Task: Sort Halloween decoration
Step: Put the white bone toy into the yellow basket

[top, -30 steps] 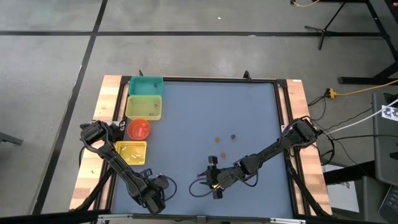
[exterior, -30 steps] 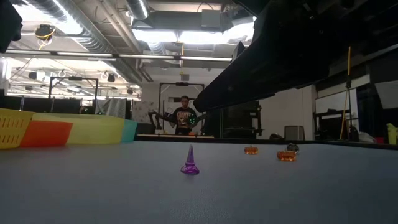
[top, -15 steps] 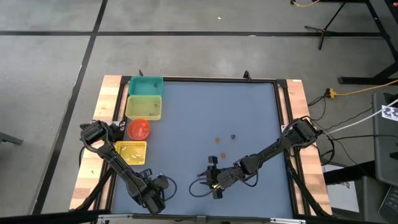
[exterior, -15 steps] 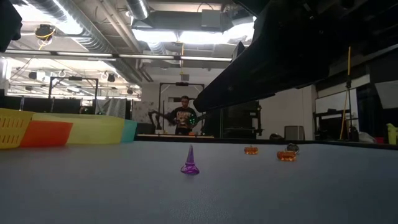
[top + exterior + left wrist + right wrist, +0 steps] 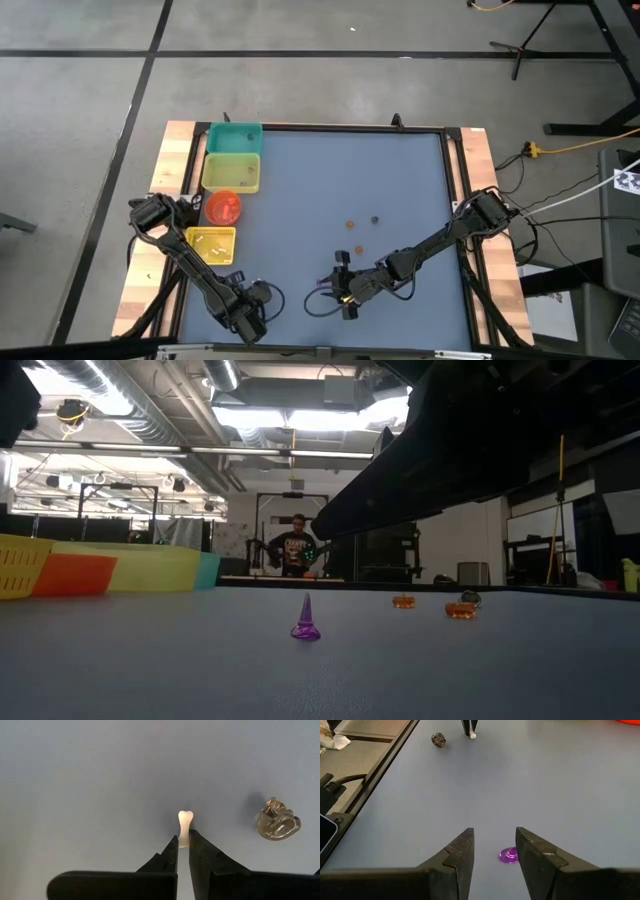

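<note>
On the table [image 5: 400,180], the left gripper [image 5: 183,845] sits at the near edge, closed on a small white bone [image 5: 185,826] whose long axis runs straight out from the fingertips. The yellow bin [image 5: 211,245] lies just beyond it (likely the drop). The right gripper [image 5: 493,851] hovers half-open, with the purple cone [image 5: 509,855] on the table below its fingers.

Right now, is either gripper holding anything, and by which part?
The left gripper is shut on a small white bone, pinching its lower end against the table. The right gripper is open, holding nothing, above a purple cone.
</note>
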Controlling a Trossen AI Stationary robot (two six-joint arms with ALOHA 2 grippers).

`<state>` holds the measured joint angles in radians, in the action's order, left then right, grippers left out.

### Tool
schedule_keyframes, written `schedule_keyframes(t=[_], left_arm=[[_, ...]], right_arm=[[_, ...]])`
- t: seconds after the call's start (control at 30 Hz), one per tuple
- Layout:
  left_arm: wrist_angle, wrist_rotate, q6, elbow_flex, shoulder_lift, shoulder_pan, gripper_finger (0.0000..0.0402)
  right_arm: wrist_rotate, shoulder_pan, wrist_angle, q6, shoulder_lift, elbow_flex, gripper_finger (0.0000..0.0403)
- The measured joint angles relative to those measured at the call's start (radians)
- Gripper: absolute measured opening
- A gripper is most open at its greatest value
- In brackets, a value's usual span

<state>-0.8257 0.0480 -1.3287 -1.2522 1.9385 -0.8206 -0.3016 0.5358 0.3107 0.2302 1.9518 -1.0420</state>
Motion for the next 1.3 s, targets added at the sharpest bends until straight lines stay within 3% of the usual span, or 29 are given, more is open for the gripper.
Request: schedule_keyframes(t=[0.27, 0.6, 0.77, 1.03, 1.13, 1.3], left_arm=[[-0.002, -0.040, -0.003, -0.027, 0.001, 0.024, 0.0009], [-0.061, -0.016, 0.053, -0.100, -0.002, 0.065, 0.0009], [-0.217, -0.013, 0.060, -0.181, -0.002, 0.088, 0.0009], [-0.603, 0.011, 0.119, -0.335, -0.003, 0.116, 0.0009], [-0.734, 0.020, 0.119, -0.342, -0.004, 0.120, 0.0009], [-0.740, 0.039, 0.161, -0.276, -0.006, 0.122, 0.0009]], right_arm=[[0.000, 0.000, 0.000, 0.000, 0.000, 0.000, 0.0144], [0.000, 0.000, 0.000, 0.000, 0.000, 0.000, 0.0144], [0.000, 0.000, 0.000, 0.000, 0.000, 0.000, 0.0144], [0.000, 0.000, 0.000, 0.000, 0.000, 0.000, 0.0144], [0.000, 0.000, 0.000, 0.000, 0.000, 0.000, 0.0144], [0.000, 0.000, 0.000, 0.000, 0.000, 0.000, 0.0144]])
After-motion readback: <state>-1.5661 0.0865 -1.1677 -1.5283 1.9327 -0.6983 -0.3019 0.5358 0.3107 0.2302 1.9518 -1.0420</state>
